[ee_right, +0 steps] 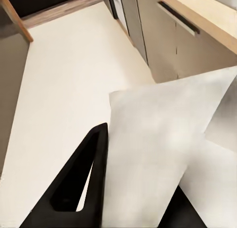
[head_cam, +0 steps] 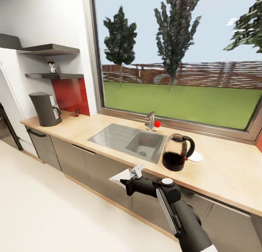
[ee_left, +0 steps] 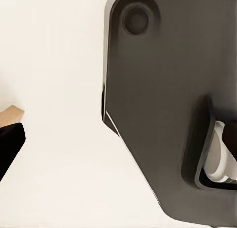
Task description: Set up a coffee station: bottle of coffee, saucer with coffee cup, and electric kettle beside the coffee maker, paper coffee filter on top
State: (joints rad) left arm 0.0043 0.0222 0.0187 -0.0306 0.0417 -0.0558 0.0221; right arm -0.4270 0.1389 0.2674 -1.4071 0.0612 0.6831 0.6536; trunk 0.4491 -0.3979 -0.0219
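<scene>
R gripper (head_cam: 135,173) clamped on the paper coffee filter (head_cam: 123,176); in the R wrist view the white sheet (ee_right: 163,149) sits pinched between the 2 dark fingers (ee_right: 81,181). Filter held out in front of the cabinet fronts (head_cam: 98,168), below counter level, roughly under the sink (head_cam: 129,140).

L gripper: the L wrist view gives a dark housing (ee_left: 163,104) close up over pale floor; can't tell if its jaws are apart or together.

Step in hand, as I read it: filter delivery to the coffee maker (head_cam: 45,109).

- Coffee maker stands at the far L end of the countertop (head_cam: 225,172), under the shelves, well apart from the held filter.
- Bottle of coffee (head_cam: 52,67), prob., small item on the lower shelf (head_cam: 54,76); too small to be sure. Not yet moved.
- Electric kettle (head_cam: 177,152) on the counter just R of the sink, well apart from the maker. Not yet moved.
- White disc (head_cam: 195,156) just behind the kettle, touching or nearly; could be the saucer, can't confirm. Cup not made out.

Next move calls for: shift base L along the counter, raise R arm above the maker's top, keep the filter flat, lower it square, then release. Risk: thin sheet slides off if set down tilted.
</scene>
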